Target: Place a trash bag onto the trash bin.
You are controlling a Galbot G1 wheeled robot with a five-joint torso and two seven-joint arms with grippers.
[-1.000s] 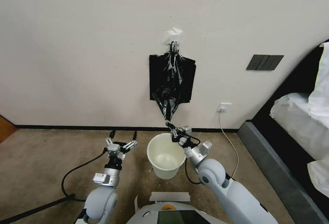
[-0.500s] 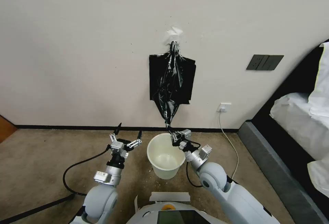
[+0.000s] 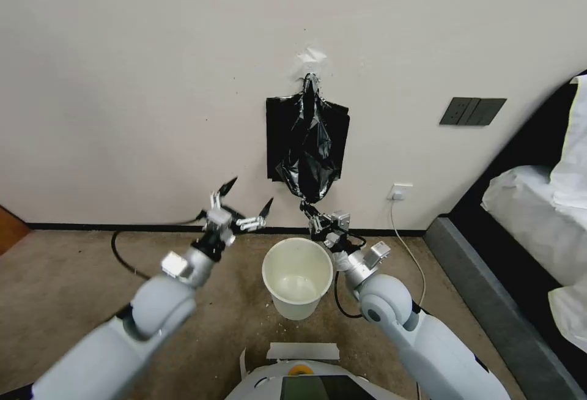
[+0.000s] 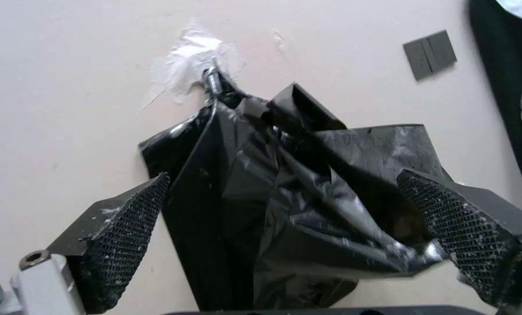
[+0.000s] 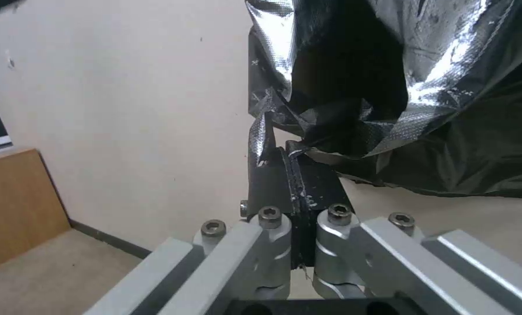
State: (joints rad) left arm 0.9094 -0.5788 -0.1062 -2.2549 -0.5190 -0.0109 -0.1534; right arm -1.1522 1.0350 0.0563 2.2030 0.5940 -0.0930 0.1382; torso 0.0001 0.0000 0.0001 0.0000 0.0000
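Since a second ago both arms have risen: left end effector (image 3: 247, 195) went from low beside the trash bin (image 3: 298, 277) up to wall height, left of the bag's lower end, and the right end effector (image 3: 313, 221) lifted too, so the trash bag (image 3: 309, 155) now hangs slack and bunched instead of stretched into a point. Left end effector is released, fingers (image 4: 127, 227) spread wide, with the bag seen between them in the left wrist view but not touching either pad. Right end effector is clenched, grasping the bottom tip of the trash bag, film pinched between the closed fingers (image 5: 296, 175) in the right wrist view. Bag still hangs from the hook (image 3: 309, 79) on the far wall, draped over the flat stack of black bags (image 3: 278, 143); whether its top is free of the hook is hard to tell. Trash bin stands upright on the carpet floor (image 3: 73, 277), near the wall, directly below the bag and between the two arms, nothing in it. Right end effector sits just above the bin's far rim.
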